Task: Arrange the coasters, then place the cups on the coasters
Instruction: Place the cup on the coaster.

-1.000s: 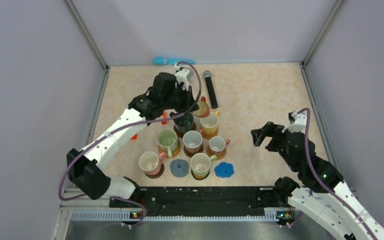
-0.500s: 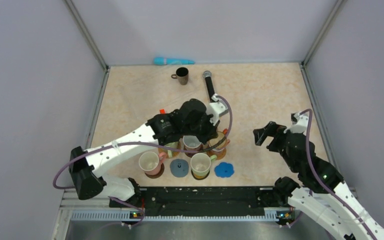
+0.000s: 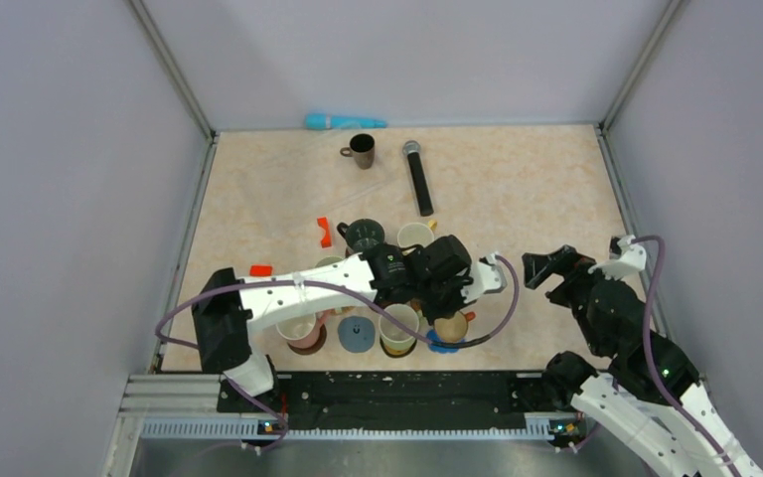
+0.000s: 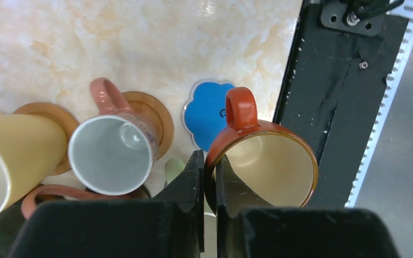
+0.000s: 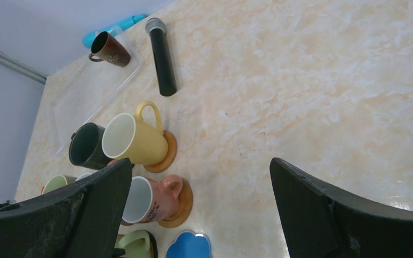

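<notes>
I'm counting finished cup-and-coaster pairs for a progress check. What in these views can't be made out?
Top view: the left arm covers much of the cup cluster, so their coasters cannot be counted.
Left wrist view: the orange cup, gripped by the left gripper, hides part of the blue coaster; touching or hovering is unclear.
Right wrist view: the right gripper's fingers partly block a pale green cup.

Top view high behind arms, overlooking table [image 3: 517, 199]; wrist views close, sharing blue coaster [image 4: 207, 110] (scalloped).
</notes>
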Controlling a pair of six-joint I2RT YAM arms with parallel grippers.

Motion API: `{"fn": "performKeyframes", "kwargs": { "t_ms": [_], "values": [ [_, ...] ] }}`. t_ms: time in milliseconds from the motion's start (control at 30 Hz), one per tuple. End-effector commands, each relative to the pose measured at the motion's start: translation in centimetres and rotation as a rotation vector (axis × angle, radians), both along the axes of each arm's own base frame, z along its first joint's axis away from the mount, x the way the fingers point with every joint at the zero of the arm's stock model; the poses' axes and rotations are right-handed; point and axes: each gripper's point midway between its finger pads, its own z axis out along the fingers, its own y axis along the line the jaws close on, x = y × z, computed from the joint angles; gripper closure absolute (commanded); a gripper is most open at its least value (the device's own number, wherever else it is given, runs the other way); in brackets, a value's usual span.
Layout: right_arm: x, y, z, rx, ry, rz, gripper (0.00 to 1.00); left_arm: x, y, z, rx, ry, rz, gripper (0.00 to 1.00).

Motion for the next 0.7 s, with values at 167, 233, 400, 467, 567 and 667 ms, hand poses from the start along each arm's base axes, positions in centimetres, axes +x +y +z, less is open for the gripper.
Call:
{"fn": "performKeyframes", "kwargs": {
  "t_ms": [167,233,400,467,567,667],
  "values": [
    [0.0,-0.5,0.2,0.01,-0.011,-0.026,0.01,-1.0,-2.5,-0.3,-0.02,0.021,-0.118,1.0],
    [0.0,-0.5,0.2,0.012,-0.011,-0.026,0.01,-0.5,-2.7,-1.0,-0.009,0.005,-0.113,1.0],
    [-0.1,-0.6,0.3,0.015,-0.018,-0.029,0.01,-0.1,-3.1,-2.7,0.024,0.0,-0.118,1.0],
    [-0.2,-0.7,0.4,0.018,-0.022,-0.029,0.01,0.0,-3.1,-3.4,0.039,0.001,-0.117,1.0],
    [-0.2,-0.7,0.5,0.022,-0.025,-0.031,0.01,0.0,-3.1,-4.2,0.06,0.008,-0.117,1.0],
    [-0.2,-0.8,0.5,0.021,-0.026,-0.032,0.01,0.0,-3.1,-4.8,0.068,0.014,-0.12,1.0]
  ]
}}
